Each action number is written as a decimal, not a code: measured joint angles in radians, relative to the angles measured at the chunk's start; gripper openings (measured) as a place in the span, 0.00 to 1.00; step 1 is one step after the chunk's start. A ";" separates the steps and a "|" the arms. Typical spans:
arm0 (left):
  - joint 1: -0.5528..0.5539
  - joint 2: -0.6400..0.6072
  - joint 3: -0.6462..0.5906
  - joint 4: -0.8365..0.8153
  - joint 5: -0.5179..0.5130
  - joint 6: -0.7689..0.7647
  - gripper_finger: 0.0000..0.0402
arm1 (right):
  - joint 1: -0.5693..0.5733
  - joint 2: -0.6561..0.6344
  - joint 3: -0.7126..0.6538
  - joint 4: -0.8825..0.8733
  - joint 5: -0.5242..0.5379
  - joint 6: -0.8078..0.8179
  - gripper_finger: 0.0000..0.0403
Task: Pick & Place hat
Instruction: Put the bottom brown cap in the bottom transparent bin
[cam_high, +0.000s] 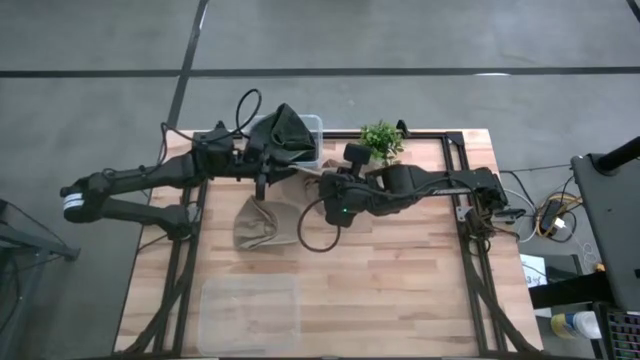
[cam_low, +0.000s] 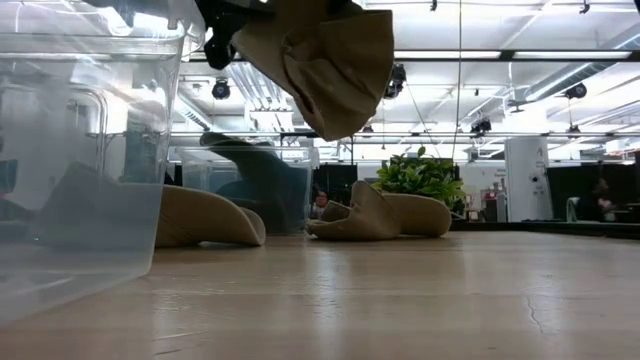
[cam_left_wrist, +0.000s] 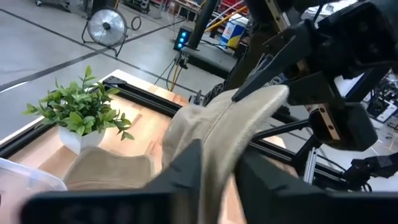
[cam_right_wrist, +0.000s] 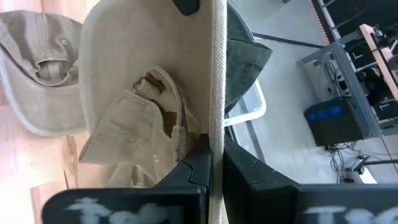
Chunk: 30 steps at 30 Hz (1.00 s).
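A beige hat (cam_low: 330, 60) hangs in the air between my two grippers, above the table's far middle. My right gripper (cam_right_wrist: 215, 163) is shut on its brim. My left gripper (cam_left_wrist: 221, 177) comes level from the left, with its two fingers closing on the same hat. Two more beige hats lie on the table: one (cam_high: 258, 225) near the left arm, one (cam_low: 385, 215) beside the plant. A dark green hat (cam_high: 285, 135) sits in a clear bin (cam_high: 312, 128) at the far edge. My left gripper has the hat's curved brim (cam_left_wrist: 217, 143) between its two fingers (cam_left_wrist: 186, 168), coming level from the table's left. The hat is clear of the table. My right gripper pinches the brim's stitched edge (cam_right_wrist: 217, 124) between its fingers, slanting down from the right. The crown (cam_right_wrist: 143, 130) hangs slack beside them.
A potted plant (cam_high: 381, 140) stands at the far edge, right of the bin. A second clear bin (cam_high: 250, 310) stands near the front left. A black frame (cam_high: 455, 150) borders the table's far right. The front right of the table is bare wood.
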 joint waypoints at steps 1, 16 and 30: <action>0.000 -0.001 0.002 -0.001 0.000 0.001 0.10 | 0.000 0.000 0.000 0.001 0.003 0.001 0.03; 0.003 -0.034 0.001 -0.015 -0.195 0.057 0.02 | 0.025 -0.018 0.045 -0.017 0.122 0.041 0.22; 0.002 -0.117 0.000 0.334 -0.325 0.103 0.02 | 0.102 -0.021 0.144 0.017 0.159 0.109 0.35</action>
